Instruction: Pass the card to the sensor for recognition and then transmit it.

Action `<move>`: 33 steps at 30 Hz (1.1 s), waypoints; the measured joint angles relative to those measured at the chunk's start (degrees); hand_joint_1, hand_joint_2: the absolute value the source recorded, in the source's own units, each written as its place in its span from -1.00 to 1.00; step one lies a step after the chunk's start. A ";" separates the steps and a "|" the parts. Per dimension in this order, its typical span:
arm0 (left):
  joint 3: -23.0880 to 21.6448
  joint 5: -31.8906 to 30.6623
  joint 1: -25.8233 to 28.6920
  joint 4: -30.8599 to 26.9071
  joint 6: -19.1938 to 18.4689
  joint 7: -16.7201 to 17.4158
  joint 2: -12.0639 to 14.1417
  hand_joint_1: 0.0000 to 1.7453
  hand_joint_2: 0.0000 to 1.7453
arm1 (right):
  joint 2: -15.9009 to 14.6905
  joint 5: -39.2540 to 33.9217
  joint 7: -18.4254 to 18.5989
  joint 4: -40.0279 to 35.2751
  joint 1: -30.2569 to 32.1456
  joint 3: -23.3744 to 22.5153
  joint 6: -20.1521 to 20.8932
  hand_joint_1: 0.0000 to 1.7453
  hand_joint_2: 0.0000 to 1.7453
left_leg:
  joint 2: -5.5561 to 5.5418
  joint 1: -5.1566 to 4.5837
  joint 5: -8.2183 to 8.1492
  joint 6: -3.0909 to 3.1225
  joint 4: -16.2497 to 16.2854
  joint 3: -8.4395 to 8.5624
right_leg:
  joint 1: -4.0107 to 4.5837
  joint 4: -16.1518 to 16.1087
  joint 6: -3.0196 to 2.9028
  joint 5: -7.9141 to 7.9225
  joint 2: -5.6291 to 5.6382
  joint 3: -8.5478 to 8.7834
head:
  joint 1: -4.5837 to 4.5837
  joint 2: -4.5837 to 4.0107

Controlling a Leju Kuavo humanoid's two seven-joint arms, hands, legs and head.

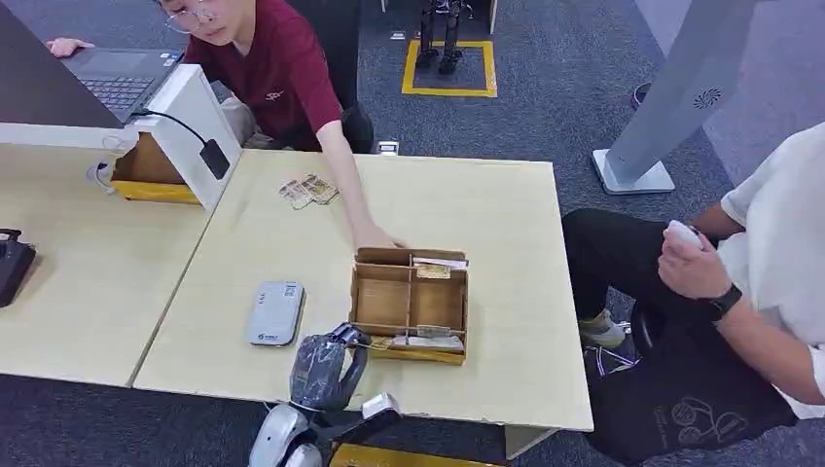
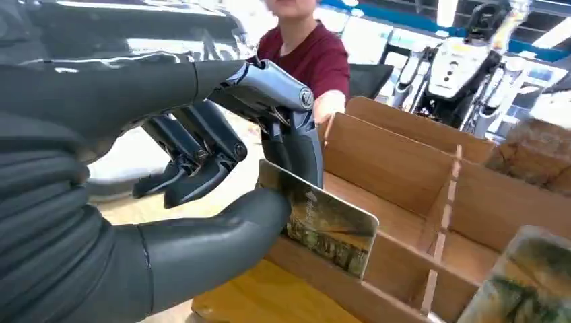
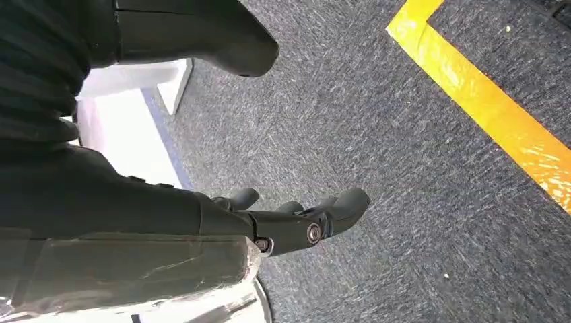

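My left hand (image 1: pixel 326 365) is at the front left corner of the wooden divided box (image 1: pixel 410 304) and pinches a card (image 2: pixel 323 225) between thumb and a finger, as the left wrist view makes plain. The card's edge is over the box's front wall (image 2: pixel 350 286). The grey card sensor (image 1: pixel 275 312) lies flat on the table just left of the box. More cards lie in the box's front slot (image 1: pixel 428 341) and back slot (image 1: pixel 433 267). My right hand (image 3: pixel 296 219) hangs over the carpet, fingers loosely apart, holding nothing.
A person in a red shirt (image 1: pixel 277 68) reaches across the table, their hand (image 1: pixel 375 236) at the box's back edge. Loose cards (image 1: pixel 307 190) lie farther back. A seated person (image 1: pixel 739 282) is at the right. A laptop (image 1: pixel 122 78) and white stand (image 1: pixel 190 126) are back left.
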 joint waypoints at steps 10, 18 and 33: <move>-14.98 25.58 -5.21 -11.20 -2.80 10.09 1.07 1.00 1.00 | 0.00 -0.96 -0.20 0.00 0.86 -0.44 -1.77 -1.00 1.00 | -0.03 -0.01 0.01 0.00 0.03 -0.06 | 0.00 0.00 0.01 0.03 -0.03 0.00 | 0.00 0.00; -20.06 31.43 -11.13 -21.88 -6.12 13.62 2.27 1.00 1.00 | 0.00 -0.50 -0.35 0.02 1.29 -0.57 -1.73 -1.00 1.00 | -0.04 0.01 0.01 0.00 0.03 -0.06 | 0.00 0.00 0.01 0.03 -0.04 -0.01 | 0.00 0.00; -19.10 22.18 -21.80 -11.55 -2.16 21.30 3.19 1.00 1.00 | 0.02 1.95 0.48 0.02 0.98 -0.09 0.61 -1.00 1.00 | -0.05 0.00 0.06 -0.01 0.03 -0.09 | 0.00 0.02 0.02 0.05 -0.07 -0.01 | 0.00 0.00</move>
